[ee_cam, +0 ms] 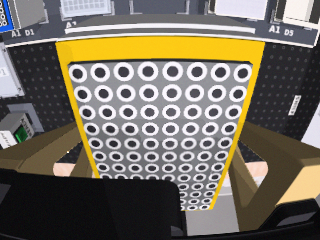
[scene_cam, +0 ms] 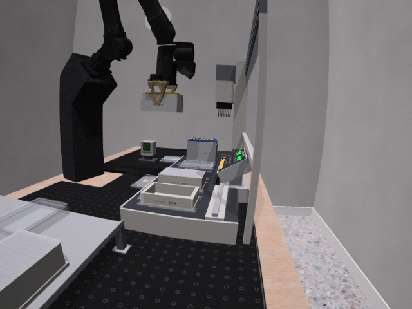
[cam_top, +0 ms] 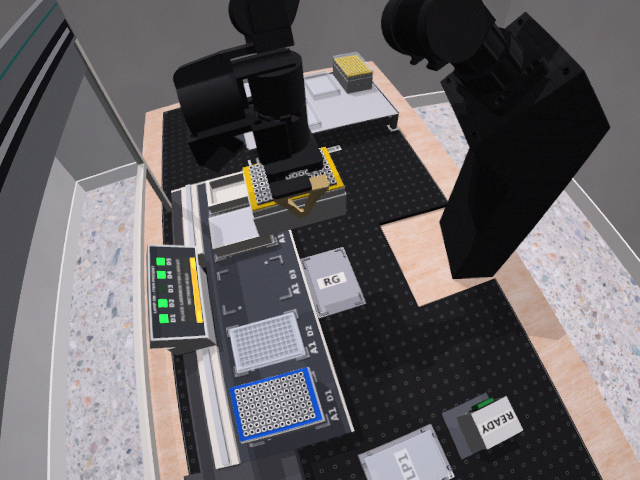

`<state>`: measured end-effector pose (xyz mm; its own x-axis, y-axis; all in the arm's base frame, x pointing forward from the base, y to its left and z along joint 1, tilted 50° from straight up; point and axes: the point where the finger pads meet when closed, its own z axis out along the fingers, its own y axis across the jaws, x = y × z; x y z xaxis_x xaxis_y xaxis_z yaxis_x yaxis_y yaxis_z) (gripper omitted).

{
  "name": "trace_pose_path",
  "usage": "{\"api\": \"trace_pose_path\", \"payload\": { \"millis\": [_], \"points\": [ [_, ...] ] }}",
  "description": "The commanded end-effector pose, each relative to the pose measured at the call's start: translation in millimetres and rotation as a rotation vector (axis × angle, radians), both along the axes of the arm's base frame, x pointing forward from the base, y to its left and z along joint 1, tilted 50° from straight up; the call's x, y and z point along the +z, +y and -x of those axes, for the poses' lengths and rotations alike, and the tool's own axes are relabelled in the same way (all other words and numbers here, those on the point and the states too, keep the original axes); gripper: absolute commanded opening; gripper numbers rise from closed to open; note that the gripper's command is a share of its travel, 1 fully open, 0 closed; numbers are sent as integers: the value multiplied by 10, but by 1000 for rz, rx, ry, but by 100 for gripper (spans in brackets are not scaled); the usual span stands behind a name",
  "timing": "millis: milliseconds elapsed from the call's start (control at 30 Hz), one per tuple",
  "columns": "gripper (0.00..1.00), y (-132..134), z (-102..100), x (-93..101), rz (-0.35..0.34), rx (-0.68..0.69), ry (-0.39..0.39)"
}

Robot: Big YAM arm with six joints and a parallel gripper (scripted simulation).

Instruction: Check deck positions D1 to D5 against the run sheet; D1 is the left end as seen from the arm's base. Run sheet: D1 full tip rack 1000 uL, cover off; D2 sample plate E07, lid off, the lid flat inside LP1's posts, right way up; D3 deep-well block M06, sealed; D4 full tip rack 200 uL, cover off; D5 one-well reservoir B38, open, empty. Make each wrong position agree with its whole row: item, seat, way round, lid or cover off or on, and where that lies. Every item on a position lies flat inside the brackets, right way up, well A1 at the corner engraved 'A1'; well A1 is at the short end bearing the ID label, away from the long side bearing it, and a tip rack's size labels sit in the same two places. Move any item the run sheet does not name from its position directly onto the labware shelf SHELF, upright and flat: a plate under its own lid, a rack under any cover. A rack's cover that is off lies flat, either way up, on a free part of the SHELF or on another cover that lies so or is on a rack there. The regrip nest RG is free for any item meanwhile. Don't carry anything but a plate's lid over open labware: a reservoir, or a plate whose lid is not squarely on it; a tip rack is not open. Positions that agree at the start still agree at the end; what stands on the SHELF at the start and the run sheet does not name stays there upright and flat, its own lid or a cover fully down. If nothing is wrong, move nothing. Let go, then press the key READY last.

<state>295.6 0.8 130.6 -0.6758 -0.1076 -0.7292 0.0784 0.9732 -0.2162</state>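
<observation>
My gripper (cam_top: 297,198) is shut on a yellow-topped tip rack (cam_top: 294,188) with no cover, and holds it high above the mat beside the deck, as the exterior view shows (scene_cam: 161,102). In the wrist view the rack (ee_cam: 160,127) fills the frame between my fingers. On the deck a blue tip rack (cam_top: 273,403) sits at D1 and an unlidded well plate (cam_top: 266,341) at D2. The D3 brackets (cam_top: 258,284) are empty. A sealed white block (scene_cam: 181,177) sits at D4 and an open, empty reservoir (scene_cam: 169,196) at D5.
The shelf (cam_top: 351,103) at the far end holds a covered yellow tip rack (cam_top: 353,72) and a clear lid (cam_top: 323,85). The RG nest (cam_top: 333,281), LP1 (cam_top: 405,457) and the READY key (cam_top: 491,423) lie beside the deck. A pipetting head (scene_cam: 224,89) hangs near the gantry.
</observation>
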Motion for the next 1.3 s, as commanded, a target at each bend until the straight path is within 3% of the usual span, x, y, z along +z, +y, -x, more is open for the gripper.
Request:
{"api": "trace_pose_path", "payload": {
  "millis": [0, 67, 367, 433, 467, 633, 667, 1133, 1267],
  "points": [
    [0, 28, 53, 29, -14, 5, -48],
    [0, 28, 53, 29, -14, 5, -48],
    [0, -36, 382, -354, -10, 3, -23],
    [0, -36, 382, -354, -7, 6, -22],
    [0, -14, 298, -169, -15, 7, -55],
    [0, -17, 291, -159, -16, 5, -61],
    [0, -39, 369, -344, -27, -12, -30],
    [0, -36, 337, -273, -237, -192, -98],
    [0, -35, 337, -273, -267, -217, -106]
  ]
}}
